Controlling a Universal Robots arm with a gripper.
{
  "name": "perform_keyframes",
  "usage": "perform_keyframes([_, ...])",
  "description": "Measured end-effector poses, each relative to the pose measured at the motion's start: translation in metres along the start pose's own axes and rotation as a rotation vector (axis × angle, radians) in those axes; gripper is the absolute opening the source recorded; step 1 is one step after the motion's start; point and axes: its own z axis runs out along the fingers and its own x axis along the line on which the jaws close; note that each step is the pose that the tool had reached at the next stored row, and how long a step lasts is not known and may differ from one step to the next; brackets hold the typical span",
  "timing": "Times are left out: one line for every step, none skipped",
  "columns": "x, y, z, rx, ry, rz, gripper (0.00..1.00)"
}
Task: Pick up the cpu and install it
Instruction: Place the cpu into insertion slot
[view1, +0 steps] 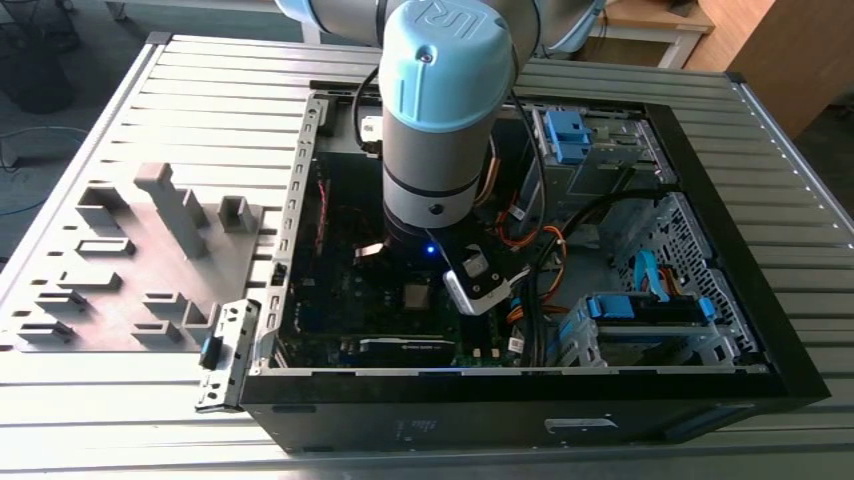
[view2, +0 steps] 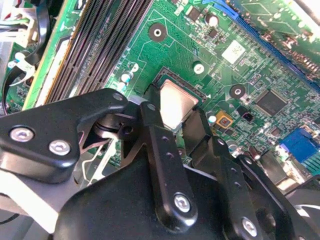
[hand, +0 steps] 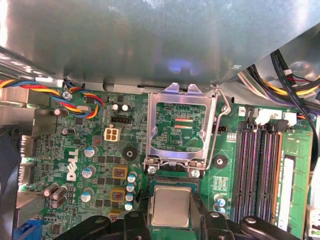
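- Arm (view1: 445, 110) pointing straight down into the open black computer case (view1: 534, 425), over the motherboard (view2: 175, 45) in the half of the case toward the exterior view's left.
- End effector (view2: 175, 117) closed on the cpu (view2: 176, 100): one black finger (view2: 156, 130) against one edge, the second finger (view2: 197, 132) against the opposite edge, as seen in both wrist views.
- Cpu flat and level, pale silvery metal top facing up, inside the outline of the socket (view2: 182, 82).
- Cannot tell whether the cpu is fully seated or just above the contacts.
- Socket load plate (hand: 180, 125) swung open, just beside the socket on the side away from the fingers, bare board visible through its window.
- Thin wire lever (hand: 218, 130) unlatched, running along one edge of the load plate.
- Long dark memory slots (hand: 260, 160) just beside the socket and parallel to the lever.
- Bundle of multicoloured wires (hand: 80, 97) near the board edge, well apart from the cpu.
- Case resting on the slatted metal worktop (view1: 200, 90).
- Grey fixture plate with upright grey blocks (view1: 160, 215) on the worktop, at the exterior view's left of the case and well apart from the end effector.
- Blue drive brackets (view1: 567, 135) in the far part of the case, toward the exterior view's right.
- Orange and black cables (view1: 561, 250) between the arm and the drive cage.
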Motion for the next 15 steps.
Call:
perform_keyframes([0.0,0.0,0.0,0.0002,0.0,0.0,0.43])
perform_keyframes([0.0,0.0,0.0,0.0005,0.0,0.0,0.43])
perform_keyframes([0.0,0.0,0.0,0.0007,-0.0001,0.0,0.43])
perform_keyframes([0.0,0.0,0.0,0.0009,0.0,0.0,0.44])
perform_keyframes([0.0,0.0,0.0,0.0011,0.0001,0.0,0.44])
perform_keyframes([0.0,0.0,0.0,0.0014,0.0001,0.0,0.44])
perform_keyframes([0.0,0.0,0.0,0.0017,0.0001,0.0,0.51])
perform_keyframes([0.0,0.0,0.0,0.0019,0.0001,0.0,0.51])
perform_keyframes([0.0,0.0,0.0,0.0021,0.0001,0.0,0.51])
perform_keyframes([0.0,0.0,0.0,0.0023,0.0001,0.0,0.51])
perform_keyframes([0.0,0.0,0.0,0.0024,0.0001,0.0,0.51])
perform_keyframes([0.0,0.0001,0.0002,0.004,0.0001,0.0,0.51])
perform_keyframes([0.0,0.0001,0.0009,0.0044,0.0002,0.0,0.51])
perform_keyframes([0.0,0.0,0.0013,0.0049,0.0003,0.0,0.51])
perform_keyframes([0.0,-0.0001,0.0015,0.0052,0.0004,0.0,0.51])
